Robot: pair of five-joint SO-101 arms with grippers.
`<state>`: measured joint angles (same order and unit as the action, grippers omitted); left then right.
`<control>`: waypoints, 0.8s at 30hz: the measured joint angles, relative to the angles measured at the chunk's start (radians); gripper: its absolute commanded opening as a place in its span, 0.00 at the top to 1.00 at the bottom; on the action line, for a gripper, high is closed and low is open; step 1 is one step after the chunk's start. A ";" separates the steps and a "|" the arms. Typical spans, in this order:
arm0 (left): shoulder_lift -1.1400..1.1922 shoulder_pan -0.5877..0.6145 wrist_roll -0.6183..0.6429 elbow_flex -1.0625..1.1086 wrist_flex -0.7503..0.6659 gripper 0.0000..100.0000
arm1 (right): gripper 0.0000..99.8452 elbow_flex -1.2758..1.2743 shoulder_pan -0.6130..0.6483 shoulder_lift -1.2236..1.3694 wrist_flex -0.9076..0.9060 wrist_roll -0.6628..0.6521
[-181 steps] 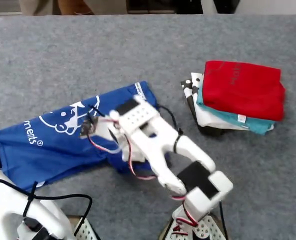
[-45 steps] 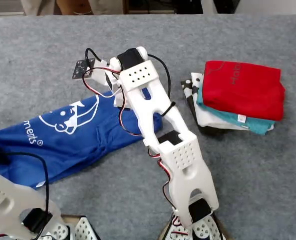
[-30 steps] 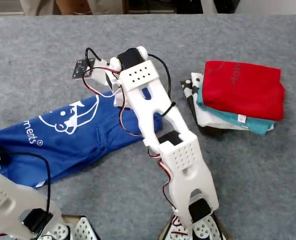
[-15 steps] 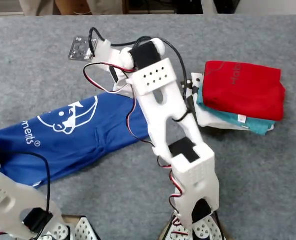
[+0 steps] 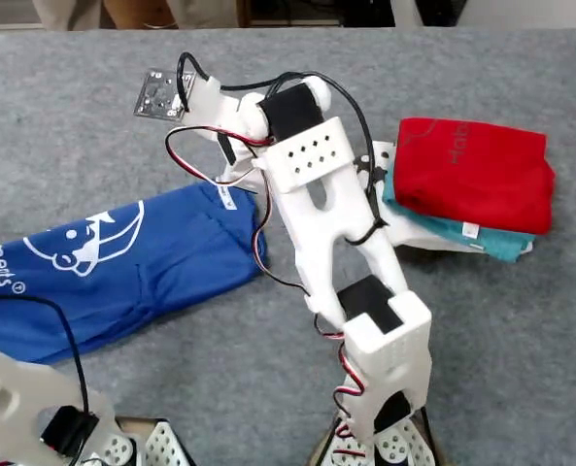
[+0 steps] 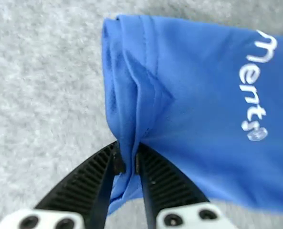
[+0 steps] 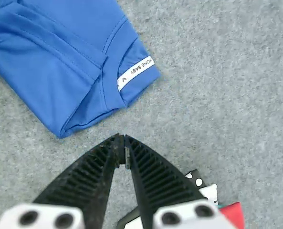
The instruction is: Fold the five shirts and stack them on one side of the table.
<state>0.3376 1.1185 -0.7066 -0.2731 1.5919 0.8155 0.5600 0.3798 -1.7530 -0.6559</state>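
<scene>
The grey table [image 5: 521,330] carries the blue shirt [image 5: 122,272], folded long, by its left edge and a stack of folded shirts [image 5: 467,184], red on top, near the right edge. The left gripper [image 6: 127,162] pinches the blue shirt's end; the right gripper [image 7: 121,143], closed and empty, hangs beside its collar.

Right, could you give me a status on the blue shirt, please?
Left gripper shut on blue shirt. Right gripper shut, empty. Folded stack lies apart.
</scene>
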 measured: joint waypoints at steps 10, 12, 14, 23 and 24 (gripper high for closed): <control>-0.084 -0.318 0.100 -0.040 0.150 0.98 | 1.00 0.000 -0.026 -0.097 0.153 0.086; -0.144 -0.419 0.127 0.000 0.153 0.98 | 1.00 0.000 -0.061 -0.120 0.187 0.087; -0.203 -0.534 0.161 0.041 0.153 0.98 | 1.00 0.000 -0.106 -0.144 0.221 0.103; -0.298 -1.120 0.377 0.098 0.153 0.98 | 1.00 -0.008 -0.359 -0.233 0.275 0.192; -0.298 -1.175 0.397 0.098 0.149 0.98 | 1.00 -0.008 -0.388 -0.236 0.273 0.196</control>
<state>0.0399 -0.0568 -0.3092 -0.1749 1.7407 0.8078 0.1718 0.1435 -1.4799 -0.4595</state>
